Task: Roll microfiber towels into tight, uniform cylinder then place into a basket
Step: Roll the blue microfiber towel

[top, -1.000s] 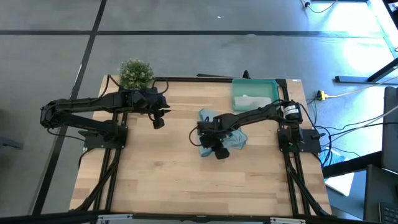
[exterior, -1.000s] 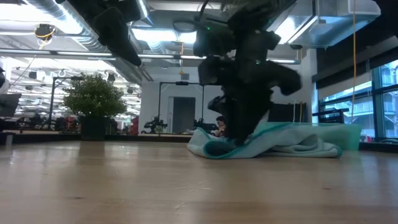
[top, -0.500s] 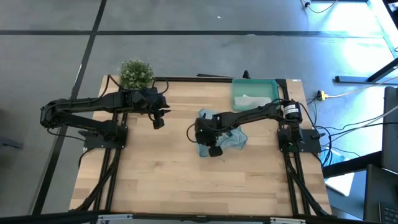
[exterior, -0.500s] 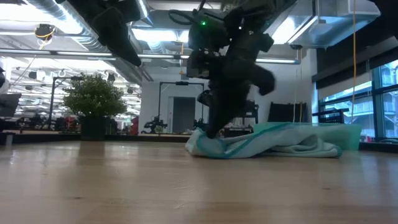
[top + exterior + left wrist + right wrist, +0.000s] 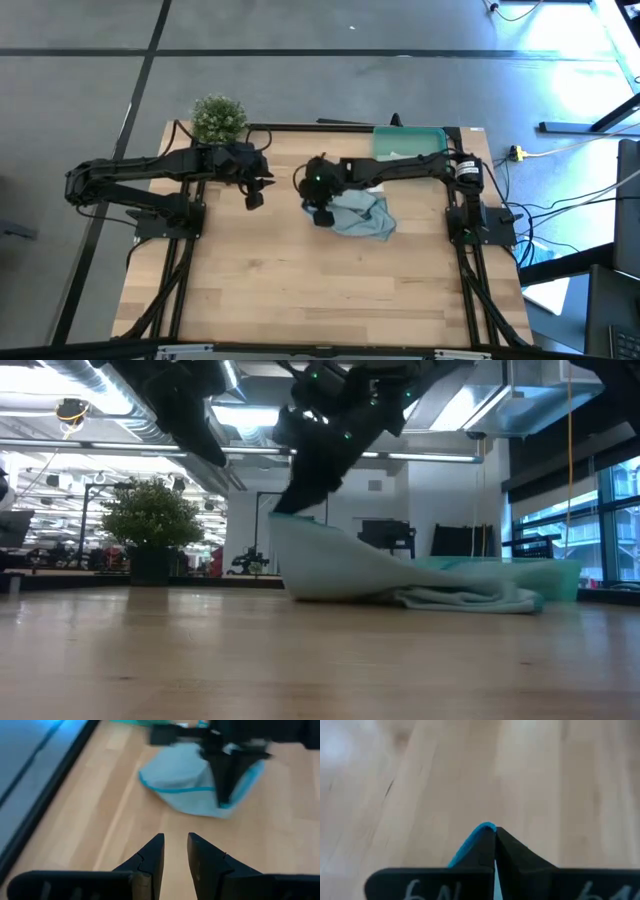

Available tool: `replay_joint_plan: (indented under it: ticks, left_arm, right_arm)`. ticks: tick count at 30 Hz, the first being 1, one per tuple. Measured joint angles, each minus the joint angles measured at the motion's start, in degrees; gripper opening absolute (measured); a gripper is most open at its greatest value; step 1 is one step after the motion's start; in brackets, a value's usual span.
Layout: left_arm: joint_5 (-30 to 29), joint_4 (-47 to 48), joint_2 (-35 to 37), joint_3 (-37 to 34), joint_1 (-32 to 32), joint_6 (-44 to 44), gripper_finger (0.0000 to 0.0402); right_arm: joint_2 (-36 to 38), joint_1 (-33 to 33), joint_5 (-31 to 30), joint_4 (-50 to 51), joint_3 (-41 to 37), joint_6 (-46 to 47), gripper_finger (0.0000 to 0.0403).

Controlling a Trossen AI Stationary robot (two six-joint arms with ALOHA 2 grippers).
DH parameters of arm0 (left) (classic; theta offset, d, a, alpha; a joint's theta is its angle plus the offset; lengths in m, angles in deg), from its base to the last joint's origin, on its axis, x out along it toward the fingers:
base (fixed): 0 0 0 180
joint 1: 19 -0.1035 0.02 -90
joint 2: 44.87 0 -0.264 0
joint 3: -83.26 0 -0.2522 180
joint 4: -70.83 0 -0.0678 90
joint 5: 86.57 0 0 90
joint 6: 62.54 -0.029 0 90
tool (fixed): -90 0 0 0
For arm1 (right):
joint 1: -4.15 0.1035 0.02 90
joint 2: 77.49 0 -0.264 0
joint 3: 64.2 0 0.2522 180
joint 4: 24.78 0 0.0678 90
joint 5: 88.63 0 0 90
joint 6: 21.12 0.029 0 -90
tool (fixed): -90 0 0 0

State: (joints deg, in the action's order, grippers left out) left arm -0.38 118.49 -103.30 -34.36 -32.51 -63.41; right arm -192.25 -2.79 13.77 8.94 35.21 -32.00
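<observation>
A light blue microfiber towel [image 5: 362, 216] lies crumpled right of the table's middle. Its left edge is raised under my right gripper [image 5: 320, 213], which is shut on it; the rest lies on the wood [image 5: 460, 596]. The left wrist view shows the same towel [image 5: 172, 782] and my right gripper [image 5: 223, 800] farther off. The teal basket [image 5: 410, 134] stands at the far right, partly hidden by my right arm. My left gripper [image 5: 255, 198] hovers open over the far left of the table, its fingers [image 5: 175, 847] bare. My right gripper pinches the towel's blue-hemmed edge [image 5: 481, 833] between its two fingers; one layer or several, I cannot tell. The fingers slant down from the table's right. The held left end [image 5: 286, 528] is lifted clear, and the cloth slopes down from it to the part lying on the table.
A small potted plant [image 5: 218, 118] stands at the table's far left corner. Bare wood [image 5: 300, 290] fills the near half of the table. Cables and floor lie beyond the right edge.
My right gripper has risen and gone toward the table's left and far edges, tipping less steeply down. It has carried the towel's left edge with it: that edge is now lifted and the bunched cloth drawn out, while its right part has stayed on the table.
</observation>
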Motion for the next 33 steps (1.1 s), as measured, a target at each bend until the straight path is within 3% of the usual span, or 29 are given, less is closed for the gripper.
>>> replay_joint_plan:
  ticks: [6,11,17,27,33]
  left_arm:
    - [0.98,0.06,-0.11,-0.07,1.16,0.86,0.008]
    - [0.98,0.77,-0.06,-0.07,2.26,2.02,0.008]
    - [0.95,5.31,-0.05,-0.07,2.31,3.93,0.008]
    - [-0.14,6.48,-0.03,-0.04,2.31,5.46,0.008]
    - [-0.18,6.8,-0.03,-0.04,2.31,8.69,0.008]
  right_arm:
    - [-0.14,-1.59,0.19,-3.79,2.53,1.74,0.0002]
    - [-3.16,-2.22,2.28,-16.22,2.59,1.82,0.0002]
    - [-7.43,-2.43,2.74,-23.68,2.53,1.78,0.0008]
    - [-8.68,-3.12,2.19,-23.9,2.51,1.64,0.0073]
    - [-8.68,-3.69,2.26,-20.33,7.36,1.6,0.0129]
